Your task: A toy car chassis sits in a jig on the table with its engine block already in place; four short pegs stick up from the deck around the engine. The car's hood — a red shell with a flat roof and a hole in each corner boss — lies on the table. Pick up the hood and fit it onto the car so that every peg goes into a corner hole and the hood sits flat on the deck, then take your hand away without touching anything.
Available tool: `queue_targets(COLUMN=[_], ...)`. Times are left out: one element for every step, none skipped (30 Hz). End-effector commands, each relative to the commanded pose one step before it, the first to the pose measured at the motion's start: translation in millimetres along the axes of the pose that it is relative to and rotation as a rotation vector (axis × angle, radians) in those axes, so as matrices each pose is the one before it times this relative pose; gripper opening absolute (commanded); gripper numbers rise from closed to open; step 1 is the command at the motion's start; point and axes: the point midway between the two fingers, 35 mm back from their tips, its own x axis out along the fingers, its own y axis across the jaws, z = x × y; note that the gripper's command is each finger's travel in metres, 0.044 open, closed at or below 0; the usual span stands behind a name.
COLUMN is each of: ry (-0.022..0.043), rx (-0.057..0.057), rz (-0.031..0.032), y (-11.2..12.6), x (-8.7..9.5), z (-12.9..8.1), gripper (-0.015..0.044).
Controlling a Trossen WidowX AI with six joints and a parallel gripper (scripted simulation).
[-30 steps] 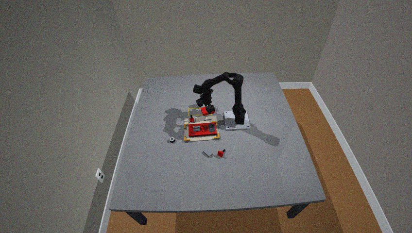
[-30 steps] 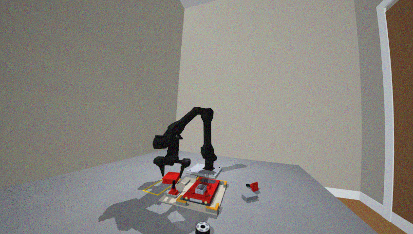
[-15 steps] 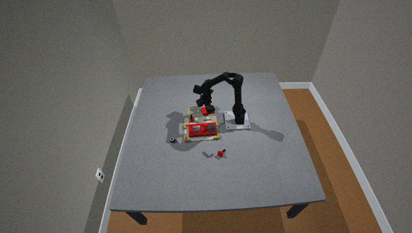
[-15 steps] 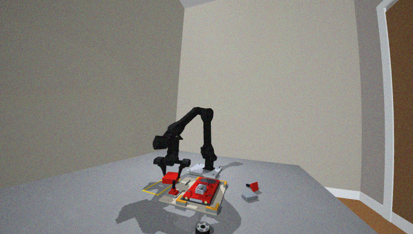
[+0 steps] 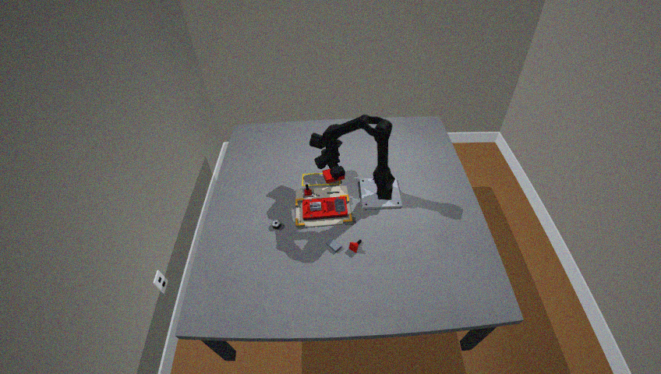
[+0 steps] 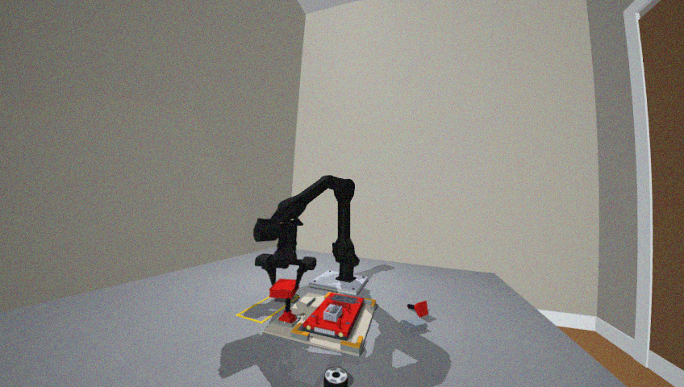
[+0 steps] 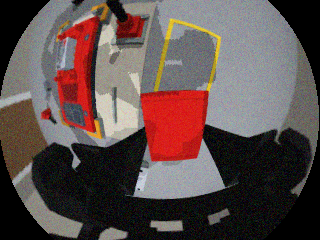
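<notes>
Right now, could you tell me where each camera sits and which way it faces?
Top: high above the table's front, looking down; whole arm shows.
Exterior: low at table level, across from the base plate, facing the arm.
Wrist: on the arm, looking down past the hand.
All three share the hood in the hand and the chassis.
</notes>
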Motion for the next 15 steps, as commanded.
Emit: queue_targets(ry=[-0.00712,-0.00001,-0.00001,-0.00001,-0.00001,-0.00001,0.0,0.0,0.0,0.0,0.0,0.0,0.0,0.0,0.0], rx=[0.0002,0.0,0.0,0.0,0.0,0.0,0.0,0.0,0.0,0.0,0.0,0.0,0.0,0.0,0.0], rz=[-0.00727,-0.00001,-0.00001,-0.00001,-0.00001,-0.00001,-0.00001,-0.00001,-0.00001,0.0,0.0,0.0,0.0,0.0,0.0], y=[-1.22,-0.04,-0.04,-0.04,-0.04,-0.03,-0.03,-0.03,-0.02,-0.02,-0.02,-0.02,-0.02,-0.01,-0.01], x=[-13.56,-3.6,-4.15,-4.53,-4.6,-4.55,-4.46,-4.36,-4.23,-4.08,-3.9,-3.69,-3.45,-3.17,-2.86], z=[1.02,0.02,0.02,0.02,0.02,0.01,0.01,0.01,0.0,0.0,0.0,0.0,0.0,0.0,0.0], gripper=[0.0,0.0,0.0,0.0,0.0,0.0,0.0,0.0,0.0,0.0,0.0,0.0,0.0,0.0,0.0])
